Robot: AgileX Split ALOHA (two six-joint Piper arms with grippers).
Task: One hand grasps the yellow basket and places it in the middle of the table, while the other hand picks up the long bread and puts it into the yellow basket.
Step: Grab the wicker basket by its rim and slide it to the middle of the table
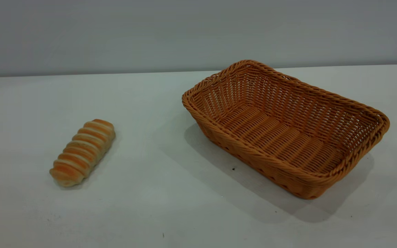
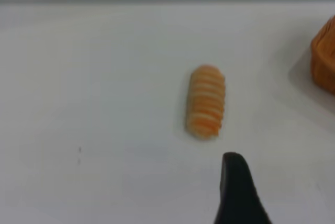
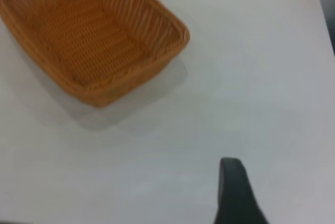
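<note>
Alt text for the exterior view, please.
An empty basket sits right of centre on a white table, and a striped long bread lies apart from it at the left. No arm or gripper shows in this view.

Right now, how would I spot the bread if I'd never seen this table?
Start at the white table and find the big woven yellow basket on its right half. Look left: the long bread lies alone, small, striped orange and cream.

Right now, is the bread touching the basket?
Apart. The exterior view shows bare table between the bread and the basket; the left wrist view shows the same gap.
</note>
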